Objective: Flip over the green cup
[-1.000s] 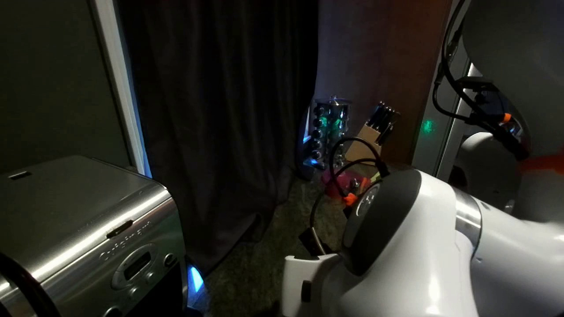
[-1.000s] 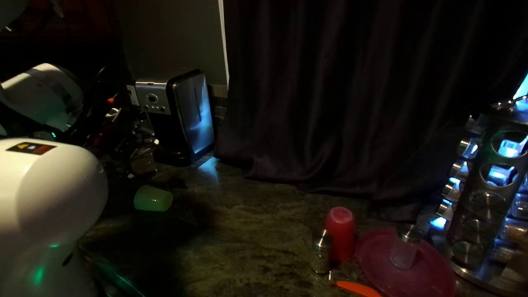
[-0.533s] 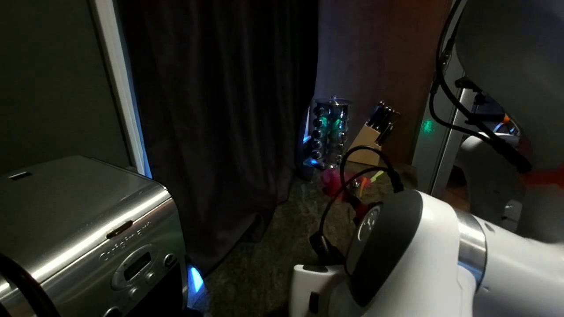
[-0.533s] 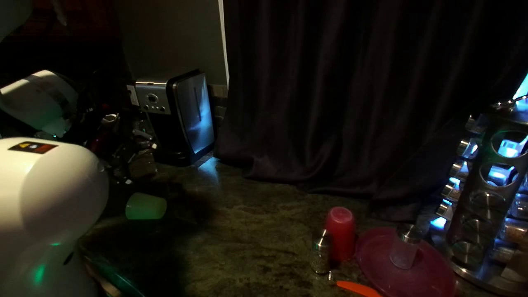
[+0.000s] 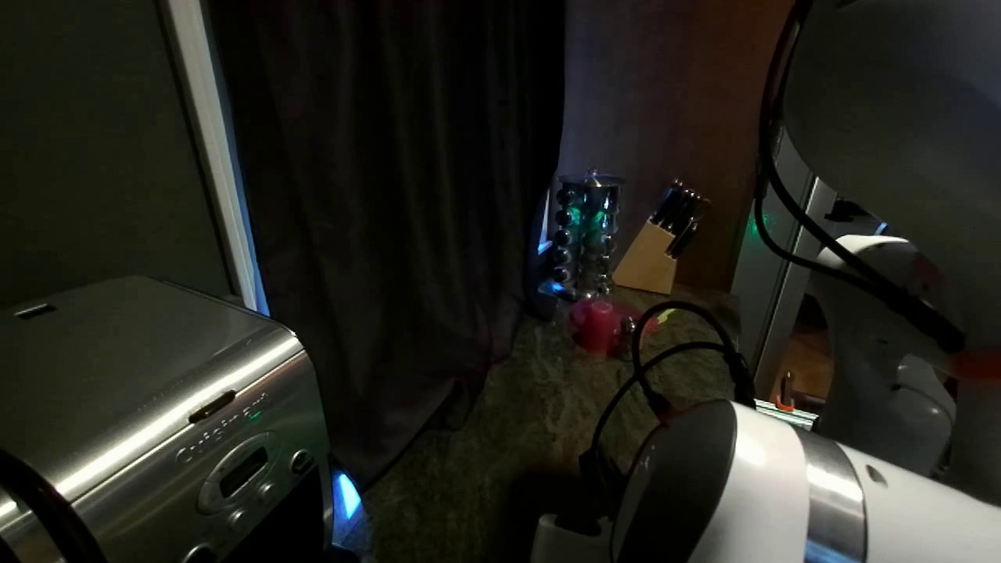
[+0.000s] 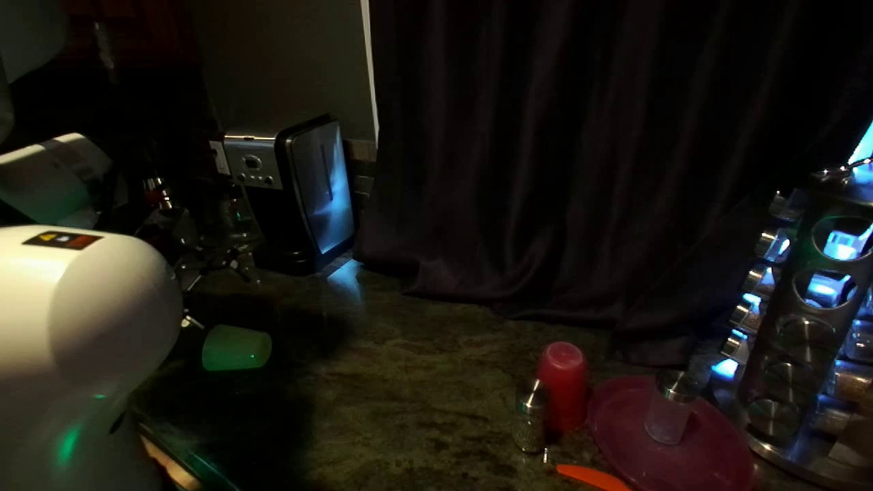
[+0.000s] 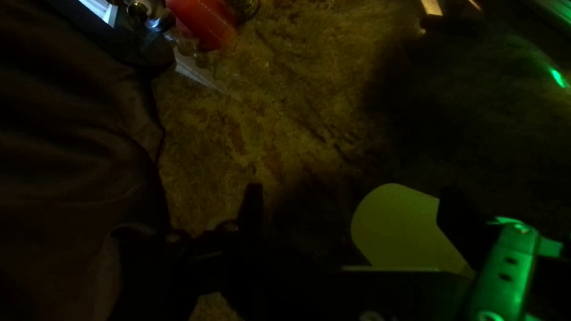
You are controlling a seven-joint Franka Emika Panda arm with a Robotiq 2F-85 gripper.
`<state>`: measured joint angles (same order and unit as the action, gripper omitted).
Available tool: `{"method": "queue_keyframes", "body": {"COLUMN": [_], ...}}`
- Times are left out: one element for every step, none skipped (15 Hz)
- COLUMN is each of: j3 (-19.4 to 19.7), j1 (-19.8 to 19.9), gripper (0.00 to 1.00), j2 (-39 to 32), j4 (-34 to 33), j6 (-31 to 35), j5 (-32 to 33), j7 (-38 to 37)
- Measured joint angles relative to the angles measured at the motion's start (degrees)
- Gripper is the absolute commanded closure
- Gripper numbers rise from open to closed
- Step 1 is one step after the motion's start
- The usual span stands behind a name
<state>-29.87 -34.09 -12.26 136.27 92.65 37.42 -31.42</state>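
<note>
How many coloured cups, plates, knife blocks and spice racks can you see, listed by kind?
Coloured cups: 2 (green cup, red cup)
Plates: 1 (dark pink plate)
Knife blocks: 1 (wooden knife block)
Spice racks: 1 (metal spice rack)
Total: 5

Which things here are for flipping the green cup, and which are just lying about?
For the job:
green cup, on its side
tool, open

Just lying about:
red cup
shaker
plate with jar
orange item
spice rack
knife block
coffee maker
</note>
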Motion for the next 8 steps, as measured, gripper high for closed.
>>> {"method": "queue_keyframes", "body": {"j3": [0.07, 0.21, 0.42, 0.64, 0.86, 1.14, 1.43, 1.79], "j1": [-0.26, -0.55, -0.84, -1.09, -1.30, -1.47, -1.59, -1.72], "gripper": [0.00, 0.00, 0.00, 0.00, 0.00, 0.00, 0.00, 0.00], "j2": [-0.42, -0.88, -1.41, -2.01, -2.65, -3.32, -3.96, -4.51], "j4": [-0.41, -0.78, -1.07, -1.33, -1.53, -1.72, -1.97, -2.28], "j6": [0.00, 0.00, 0.00, 0.00, 0.01, 0.10, 0.17, 0.26], "j5": [-0.47, -0.87, -1.11, -1.37, -1.64, -2.06, -2.60, -3.19], "j7": [-0.55, -1.16, -1.79, -2.26, -2.58, -2.98, -3.38, -3.70]}}
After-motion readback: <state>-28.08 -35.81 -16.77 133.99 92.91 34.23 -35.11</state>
